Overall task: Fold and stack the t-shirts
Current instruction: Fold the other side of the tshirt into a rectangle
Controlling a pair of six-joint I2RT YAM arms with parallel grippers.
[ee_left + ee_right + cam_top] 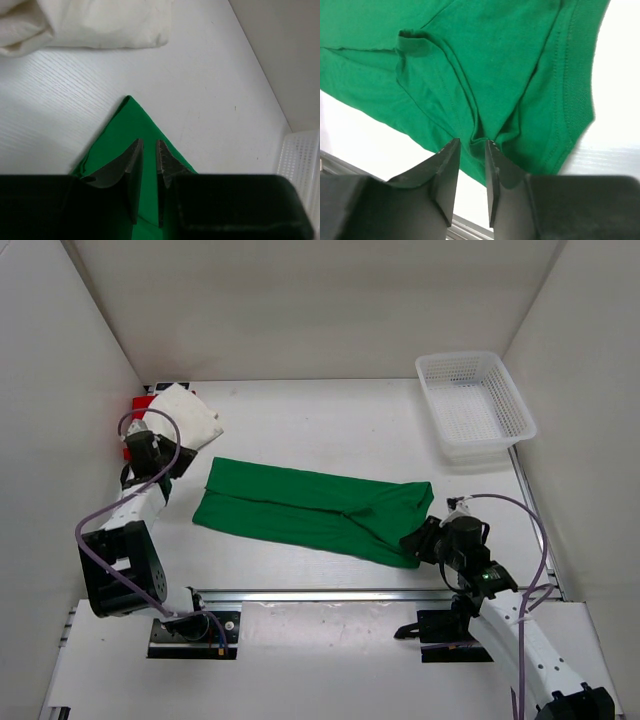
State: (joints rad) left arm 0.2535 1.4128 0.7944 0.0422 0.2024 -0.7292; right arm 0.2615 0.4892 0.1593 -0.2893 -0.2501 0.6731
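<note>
At the left, your left claw (148, 142) stands slightly parted over a corner of the green t-shirt (310, 505), gripping nothing. The shirt lies folded lengthwise across the bench (300, 420). Rightward, your right claw (471, 141) is likewise parted and empty. I'd judge the crosswise fold comes next: regrip both ends.

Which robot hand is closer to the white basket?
Right. The right gripper is by the green shirt, at its right end, near the basket. The left gripper is far off at its left end, by the white shirt.
</note>
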